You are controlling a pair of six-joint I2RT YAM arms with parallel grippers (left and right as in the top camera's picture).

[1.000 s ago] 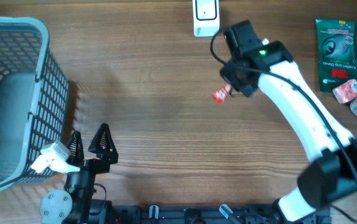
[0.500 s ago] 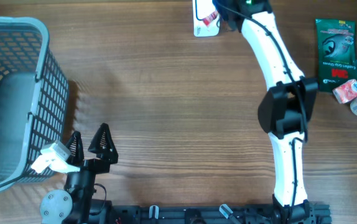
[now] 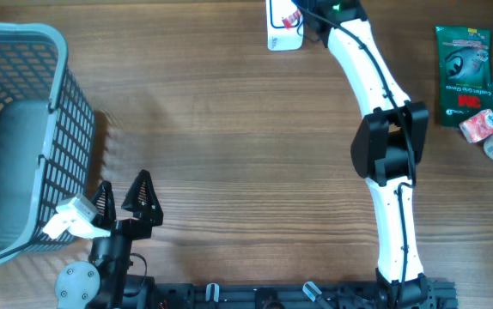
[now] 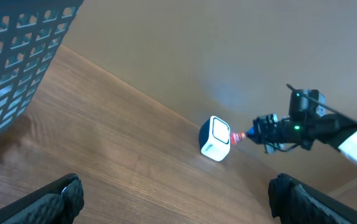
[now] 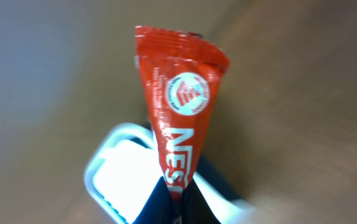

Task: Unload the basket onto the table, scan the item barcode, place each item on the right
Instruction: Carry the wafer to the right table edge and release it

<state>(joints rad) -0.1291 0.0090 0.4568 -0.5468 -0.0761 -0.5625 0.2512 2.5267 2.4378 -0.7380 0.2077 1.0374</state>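
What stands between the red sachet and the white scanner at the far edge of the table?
Nothing visible. The right tool holds the red sachet just in front of the white scanner, with no object between them.

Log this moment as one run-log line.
phase: scan | right gripper: shut on red foil sachet, at white box-shaped scanner | left gripper: open, empty, near grey plastic basket

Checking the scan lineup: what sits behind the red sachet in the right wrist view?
The white scanner sits behind the red sachet, its pale window partly showing. The sachet covers the rest of it; no barcode shows.
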